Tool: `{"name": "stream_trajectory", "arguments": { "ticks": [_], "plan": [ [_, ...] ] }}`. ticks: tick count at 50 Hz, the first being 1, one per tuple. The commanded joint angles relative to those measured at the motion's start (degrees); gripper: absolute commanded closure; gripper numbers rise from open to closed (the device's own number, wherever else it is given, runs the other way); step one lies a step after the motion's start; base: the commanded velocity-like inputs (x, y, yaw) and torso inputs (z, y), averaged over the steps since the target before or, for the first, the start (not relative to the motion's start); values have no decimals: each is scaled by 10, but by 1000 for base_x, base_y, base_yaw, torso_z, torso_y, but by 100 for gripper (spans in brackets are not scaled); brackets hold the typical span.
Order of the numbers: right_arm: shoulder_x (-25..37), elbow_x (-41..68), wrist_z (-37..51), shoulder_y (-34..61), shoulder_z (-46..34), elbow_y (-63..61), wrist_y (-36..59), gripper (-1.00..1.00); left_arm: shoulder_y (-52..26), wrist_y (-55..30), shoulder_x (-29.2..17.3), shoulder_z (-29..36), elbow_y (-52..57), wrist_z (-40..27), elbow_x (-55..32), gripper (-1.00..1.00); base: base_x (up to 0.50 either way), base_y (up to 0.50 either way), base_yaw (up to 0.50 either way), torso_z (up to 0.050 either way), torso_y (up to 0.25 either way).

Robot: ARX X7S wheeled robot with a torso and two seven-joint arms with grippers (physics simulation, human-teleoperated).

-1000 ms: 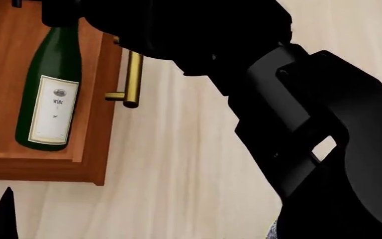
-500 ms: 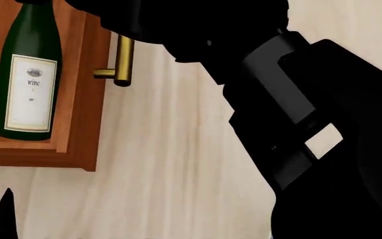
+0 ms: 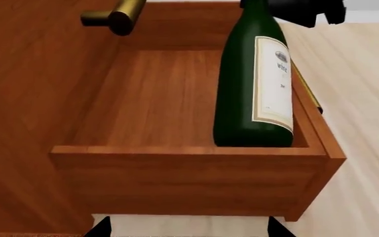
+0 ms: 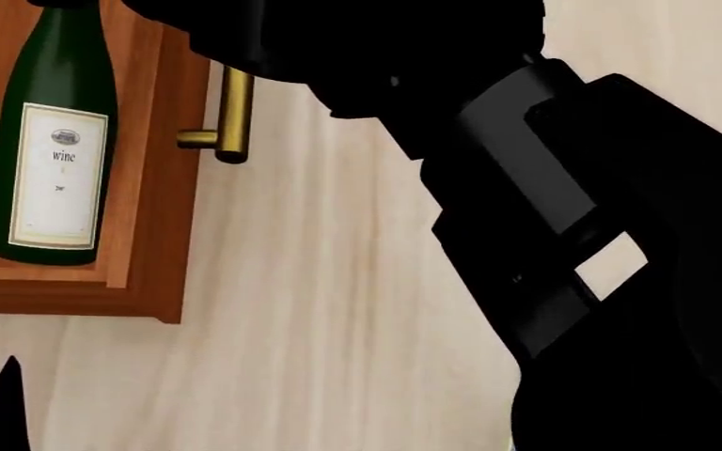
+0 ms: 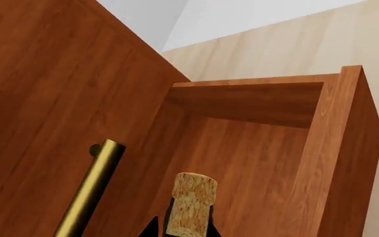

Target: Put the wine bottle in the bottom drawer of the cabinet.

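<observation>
The dark green wine bottle (image 3: pixel 252 89) with its white label is tilted inside the open bottom drawer (image 3: pixel 189 150), close to the front panel. It also shows in the head view (image 4: pixel 54 160). My right gripper (image 3: pixel 295 10) is shut on its neck; the right wrist view shows the tan cork (image 5: pixel 191 197) between my fingertips (image 5: pixel 183 229). The bottle's base is hidden behind the drawer's side wall. My left gripper (image 3: pixel 189 232) is open and empty, just outside that side wall. The reddish-brown cabinet (image 3: pixel 31 98) rises behind the drawer.
The drawer's brass handle (image 4: pixel 233 108) sticks out from its front panel over the pale wood floor (image 4: pixel 336 329). An upper drawer's brass handle (image 3: pixel 114 17) juts out above the open drawer. My right arm (image 4: pixel 549 207) fills the right of the head view.
Since one second ago the bottle and drawer have shifted up and left in the head view and the bottle stands straighter. Nothing has moved in the last half second.
</observation>
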Motion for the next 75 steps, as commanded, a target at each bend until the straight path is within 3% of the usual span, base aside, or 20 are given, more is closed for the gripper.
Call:
{"name": "stream_trajectory", "arguments": {
  "ticks": [1,5,6,43,44,50,75],
  "plan": [
    [-1,43,22,-44,-172,-26,25,100,7,8,-2,-2,-6,3,3,-100,0,0,0,0,0],
    [-1,43,22,-44,-172,-26,25,100,11,11,-3,-2,-7,3,4,-100,0,0,0,0,-6],
    [-1,43,22,-44,-172,-26,25,-100,11,11,-3,-2,-7,3,4,-100,0,0,0,0,0],
    [-1,43,22,-44,-172,-26,25,-100,16,6,-5,-11,-4,1,4,-100,0,0,0,0,-6],
    [-1,-9,43,10,-167,-69,52,-100,16,6,-5,-12,-4,2,4,-100,0,0,0,0,0],
    [-1,-19,33,34,-167,-69,43,-100,15,3,-4,-14,-2,1,2,-100,0,0,0,0,-3],
    [-1,25,-15,84,-169,-51,4,-100,17,-11,-1,-19,7,-5,3,-100,0,0,0,0,-1]
  ]
}}
